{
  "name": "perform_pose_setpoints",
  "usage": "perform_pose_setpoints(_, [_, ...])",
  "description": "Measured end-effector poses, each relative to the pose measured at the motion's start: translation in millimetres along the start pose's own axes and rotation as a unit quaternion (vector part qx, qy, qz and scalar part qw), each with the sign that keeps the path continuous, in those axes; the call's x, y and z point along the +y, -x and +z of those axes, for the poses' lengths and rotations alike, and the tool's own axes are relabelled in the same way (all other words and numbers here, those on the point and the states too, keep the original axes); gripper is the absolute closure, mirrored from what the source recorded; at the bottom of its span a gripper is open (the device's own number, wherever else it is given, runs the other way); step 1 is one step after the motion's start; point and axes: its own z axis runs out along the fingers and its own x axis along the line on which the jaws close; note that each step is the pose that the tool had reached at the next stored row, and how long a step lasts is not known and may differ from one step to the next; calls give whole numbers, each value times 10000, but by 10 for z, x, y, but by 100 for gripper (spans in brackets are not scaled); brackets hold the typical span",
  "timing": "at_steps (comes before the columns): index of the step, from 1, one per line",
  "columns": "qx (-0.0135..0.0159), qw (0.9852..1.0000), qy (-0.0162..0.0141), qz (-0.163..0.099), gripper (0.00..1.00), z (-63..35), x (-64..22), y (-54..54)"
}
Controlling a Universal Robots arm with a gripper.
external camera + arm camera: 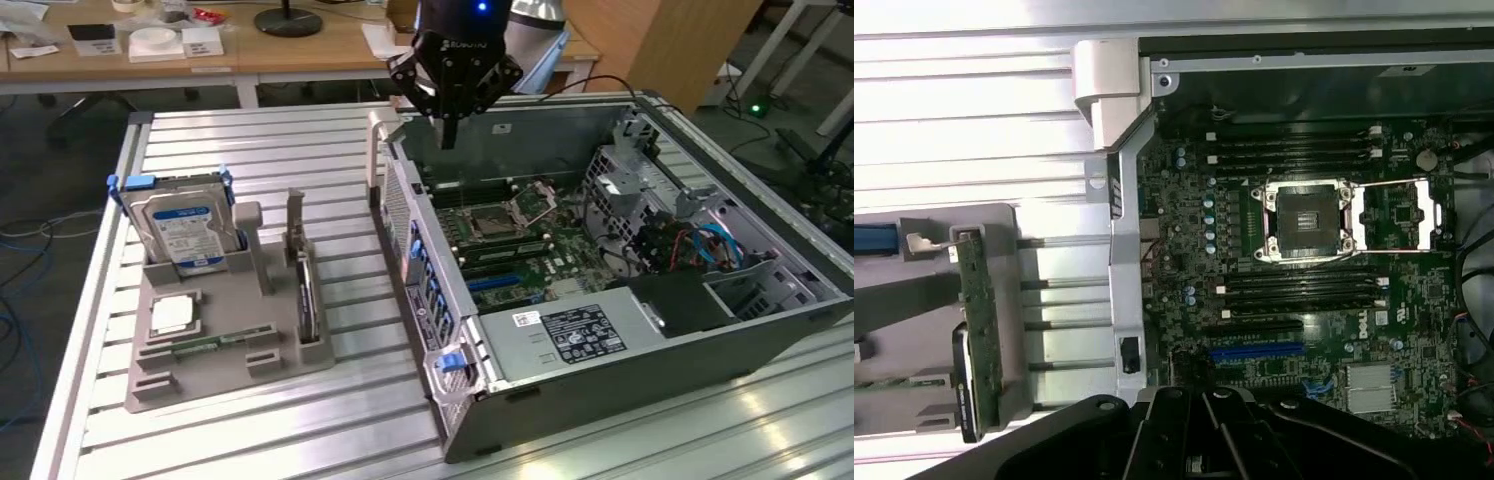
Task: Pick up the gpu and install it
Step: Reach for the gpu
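The gpu [307,292] stands on edge in a slot of the grey holder [227,370], on the exterior view's left of the open computer case [587,330]. In the wrist view the gpu [981,320] shows edge-on as a thin green board with a silver bracket at one end. My gripper [450,132] hangs over the far end of the case, well apart from the gpu, fingers together and holding nothing. The wrist view looks down past my gripper [1204,415] onto the motherboard [1294,300] with its blue slot [1259,352].
A silver hard drive [187,230] with a blue-white label stands upright in the holder's far end. A small processor chip [174,315] lies flat in it, and a narrow memory stick [214,343] stands on its long edge in a slot. The case's side wall [400,230] rises between holder and motherboard. A wooden desk [200,55] stands behind.
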Motion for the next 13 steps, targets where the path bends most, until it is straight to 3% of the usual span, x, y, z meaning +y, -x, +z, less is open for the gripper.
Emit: perform_pose_setpoints(13, [0, 10000, 0, 0, 89, -8, -81, -341])
